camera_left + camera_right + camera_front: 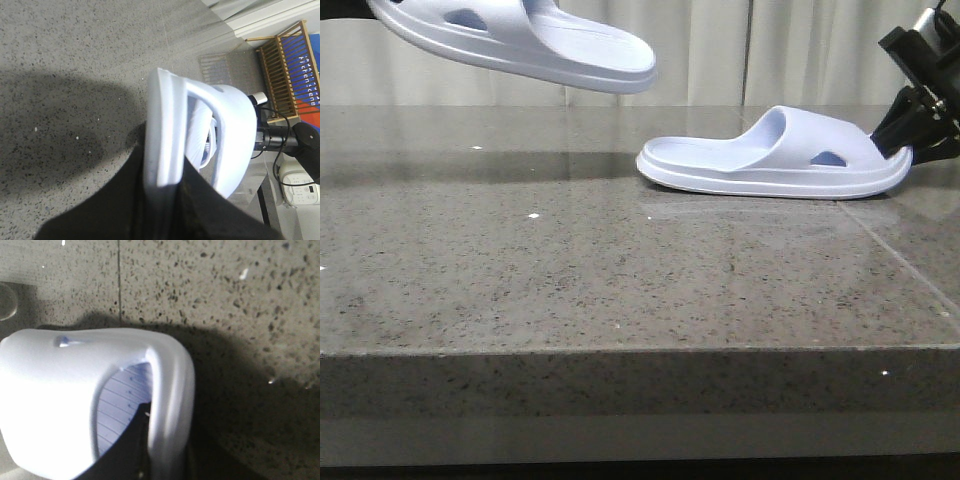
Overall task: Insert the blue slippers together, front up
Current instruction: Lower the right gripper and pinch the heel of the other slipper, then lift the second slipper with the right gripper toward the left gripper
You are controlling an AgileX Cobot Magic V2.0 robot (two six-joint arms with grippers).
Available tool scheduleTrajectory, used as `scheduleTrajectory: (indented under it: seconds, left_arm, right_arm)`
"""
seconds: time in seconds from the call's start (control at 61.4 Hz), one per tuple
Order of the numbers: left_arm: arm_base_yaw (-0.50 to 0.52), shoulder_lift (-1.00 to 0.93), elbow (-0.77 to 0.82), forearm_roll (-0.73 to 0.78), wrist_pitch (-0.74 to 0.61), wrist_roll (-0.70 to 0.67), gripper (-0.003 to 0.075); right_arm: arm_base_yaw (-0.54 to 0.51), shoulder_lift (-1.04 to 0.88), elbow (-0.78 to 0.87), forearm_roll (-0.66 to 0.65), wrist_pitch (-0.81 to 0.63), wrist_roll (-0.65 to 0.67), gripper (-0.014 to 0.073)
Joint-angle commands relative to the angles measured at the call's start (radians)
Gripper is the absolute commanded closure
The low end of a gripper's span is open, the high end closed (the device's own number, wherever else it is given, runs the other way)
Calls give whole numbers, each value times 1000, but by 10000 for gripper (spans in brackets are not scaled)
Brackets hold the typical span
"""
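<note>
One blue slipper (535, 45) hangs in the air at the top left, sole down, its heel end pointing right. My left gripper (162, 200) is shut on this slipper's sole (162, 135) at the strap end; the gripper itself is mostly out of the front view. The second blue slipper (770, 160) lies flat on the table at the right, heel end to the left. My right gripper (898, 135) is at its right end. In the right wrist view the gripper (167, 450) is shut on this slipper's sole edge (170, 390), one finger under the strap.
The dark speckled stone table (570, 280) has a front edge near the camera and a seam line (900, 260) at the right. A pale curtain (720, 50) hangs behind. Past the table's edge stand a wooden rack (285, 70) and a white device (300, 182).
</note>
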Motion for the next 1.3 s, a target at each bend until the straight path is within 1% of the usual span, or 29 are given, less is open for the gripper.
scheduleTrajectory:
  seconds: [0.0, 0.195, 0.326, 0.456, 0.619, 0.863, 1.074, 1.286]
  left_arm:
    - [-7, -54, -30, -81, 83, -7, 739]
    - [-7, -54, -30, -81, 82, -7, 739]
    - [-7, -54, -30, -81, 82, -7, 739]
    - [-7, -54, -30, -88, 81, -7, 739]
    - [-7, -54, -30, -101, 81, -7, 739]
    - [-7, -54, -30, -111, 79, -7, 739]
    - [-9, -54, -30, -121, 87, -7, 739]
    - [-9, -54, -30, -187, 90, -7, 739]
  right_arm:
    - [-10, -43, -23, 17, 35, -18, 653]
    - [-53, -72, -112, 31, 137, -16, 653]
    - [-106, -119, -202, 102, 207, 17, 653]
    - [-146, -178, -257, 171, 207, 37, 653]
    - [-152, -239, -275, 230, 207, 39, 653]
    - [-108, -267, -275, 291, 207, 40, 653]
    - [-13, -264, -275, 332, 196, 39, 653]
    - [56, -240, -275, 334, 145, 39, 653]
